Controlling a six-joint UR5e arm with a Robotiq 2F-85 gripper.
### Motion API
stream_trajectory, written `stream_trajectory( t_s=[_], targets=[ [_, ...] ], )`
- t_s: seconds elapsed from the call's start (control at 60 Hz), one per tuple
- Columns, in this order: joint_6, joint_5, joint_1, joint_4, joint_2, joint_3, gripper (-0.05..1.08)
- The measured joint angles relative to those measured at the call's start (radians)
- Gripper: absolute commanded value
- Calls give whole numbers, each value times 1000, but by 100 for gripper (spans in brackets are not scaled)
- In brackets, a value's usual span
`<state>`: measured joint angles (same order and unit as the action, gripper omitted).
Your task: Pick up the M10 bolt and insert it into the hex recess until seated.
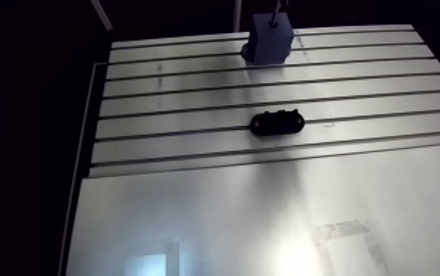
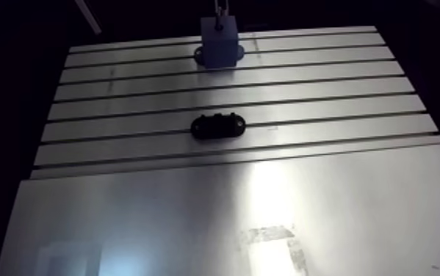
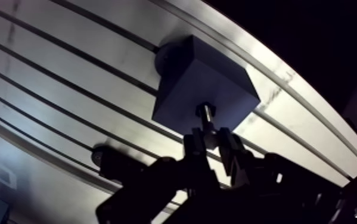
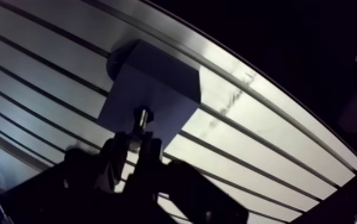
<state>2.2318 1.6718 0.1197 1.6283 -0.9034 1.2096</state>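
1. The M10 bolt (image 3: 205,117) is held in the gripper (image 3: 212,142), at the far side of the table, about in the middle of its width. It stands upright over the top face of a blue-grey block (image 3: 204,80).
2. The head of the bolt points down to the block and meets its top face near the middle. The pictures do not show whether the head is already a little inside the block or only touches the surface.
3. The gripper is closed narrow on the shank of the bolt. The two fingers (image 3: 233,152) press it from both sides, and only the short end with the head comes out ahead of them.
4. The block is a plain box shape and stands on the slotted table (image 1: 384,88), close to the far edge. Under it a dark round base (image 3: 164,58) comes out on the left side.
5. Nearer than the block, well apart from it, a black oval part (image 1: 276,122) lies flat on the table. It is almost in line with the block and lies across one of the slots.
6. Nearer again, the slots end and a smooth metal plate (image 1: 230,213) covers the near part of the table. It shows bright patches of reflected light.
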Motion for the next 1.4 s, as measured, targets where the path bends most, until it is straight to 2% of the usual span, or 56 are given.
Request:
stream_trajectory(
  t_s=[1.4],
  targets=[
    [4,4,0,4,8,4,89]
  ],
)
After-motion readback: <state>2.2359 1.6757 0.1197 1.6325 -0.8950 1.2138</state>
